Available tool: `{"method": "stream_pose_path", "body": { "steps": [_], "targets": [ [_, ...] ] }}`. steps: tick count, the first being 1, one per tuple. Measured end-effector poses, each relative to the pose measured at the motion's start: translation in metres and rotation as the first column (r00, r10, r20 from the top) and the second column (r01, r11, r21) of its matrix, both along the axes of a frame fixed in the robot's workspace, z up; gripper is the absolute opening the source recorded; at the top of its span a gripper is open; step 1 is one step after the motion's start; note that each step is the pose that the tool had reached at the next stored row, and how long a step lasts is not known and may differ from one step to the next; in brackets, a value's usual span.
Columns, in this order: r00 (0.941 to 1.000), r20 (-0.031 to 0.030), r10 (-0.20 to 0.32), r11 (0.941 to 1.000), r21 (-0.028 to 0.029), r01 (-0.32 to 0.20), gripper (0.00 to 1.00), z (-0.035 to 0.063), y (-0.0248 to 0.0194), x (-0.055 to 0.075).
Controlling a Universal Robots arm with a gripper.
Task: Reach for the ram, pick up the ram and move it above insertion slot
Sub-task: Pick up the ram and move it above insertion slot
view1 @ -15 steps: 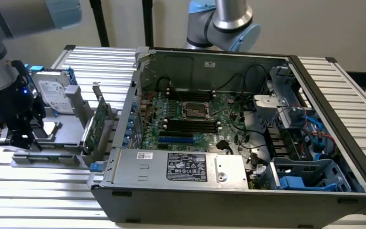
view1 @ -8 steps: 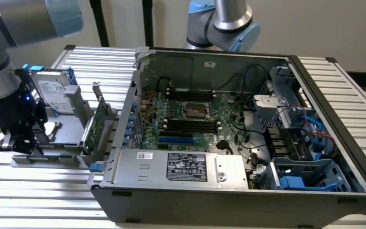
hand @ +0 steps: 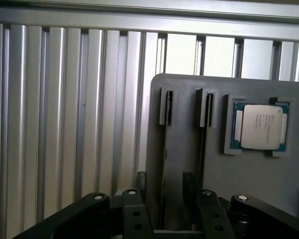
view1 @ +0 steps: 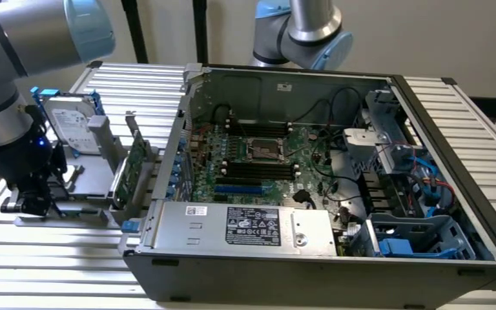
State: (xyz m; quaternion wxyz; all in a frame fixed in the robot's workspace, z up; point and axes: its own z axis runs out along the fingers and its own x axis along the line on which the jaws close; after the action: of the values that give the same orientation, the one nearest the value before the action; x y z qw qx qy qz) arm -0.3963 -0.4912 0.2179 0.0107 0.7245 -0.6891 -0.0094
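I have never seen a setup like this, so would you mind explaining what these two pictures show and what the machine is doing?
This is a robot arm with a two-fingered gripper at its end. One picture comes from a camera standing off the arm and looks over the whole bench; the other comes from a camera on the wrist, looking along the gripper. On the slatted metal table stands an open computer case, and beside it, on the exterior view's left, a grey holder with spare parts: a hard drive, a green expansion card, a processor chip and the ram, a thin stick standing on edge in a slot. The gripper is open, a finger on each side of the ram, and holds nothing yet.
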Motion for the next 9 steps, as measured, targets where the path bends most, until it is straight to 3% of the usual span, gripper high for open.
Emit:
{"method": "stream_pose_path", "body": {
  "steps": [9],
  "targets": [
    [1.0,0.0001,-0.004,1.0,0.001,0.004,0.42,-0.0151,-0.0006,0.0]
  ]
}}
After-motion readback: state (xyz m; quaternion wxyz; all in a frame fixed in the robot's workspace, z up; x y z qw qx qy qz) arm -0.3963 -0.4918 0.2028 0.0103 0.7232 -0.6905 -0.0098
